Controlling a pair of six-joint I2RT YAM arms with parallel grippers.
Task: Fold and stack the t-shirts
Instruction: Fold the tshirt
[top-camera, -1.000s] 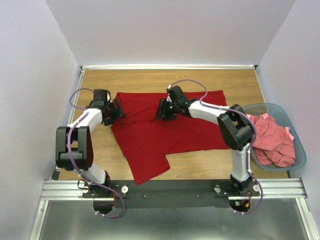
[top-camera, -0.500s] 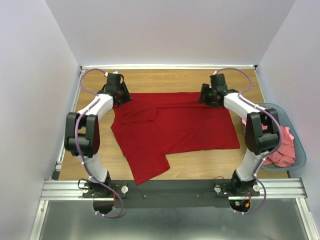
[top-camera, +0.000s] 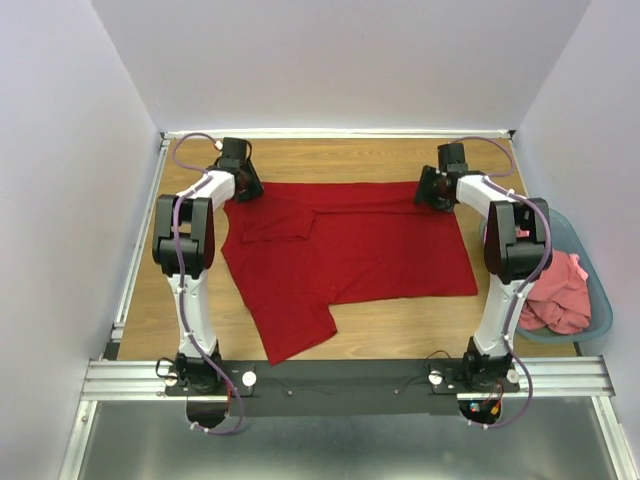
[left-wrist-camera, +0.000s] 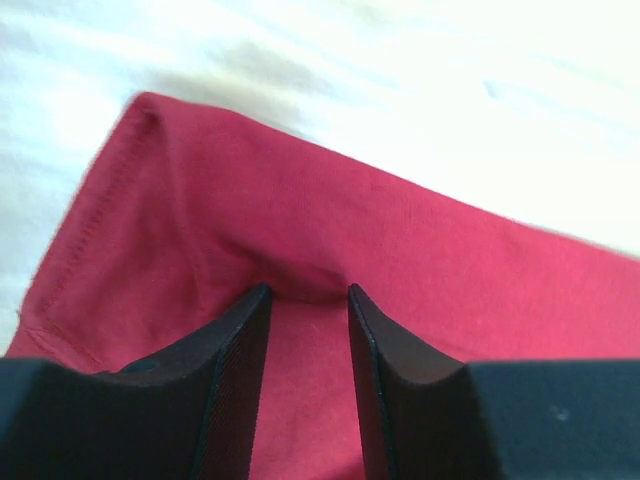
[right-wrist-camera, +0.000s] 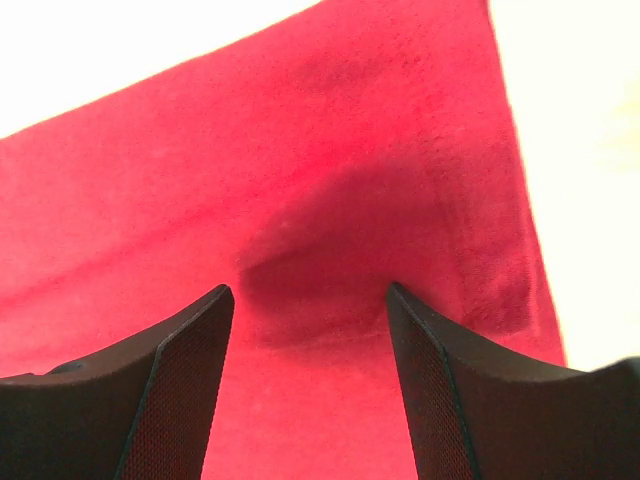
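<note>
The top view is evenly bright and sharp. In the 2 wrist views the table (left-wrist-camera: 400, 60) glares white, and a shadow darkens the dark red t-shirt (right-wrist-camera: 150, 180).

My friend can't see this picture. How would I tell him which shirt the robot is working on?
Find the wooden table in front of the two arms. Spread across its middle is the dark red t-shirt, with the left pincer and the right pincer at its far corners. The other shirts are lighter pink and crumpled in the grey-blue basket at the table's right edge.
</note>
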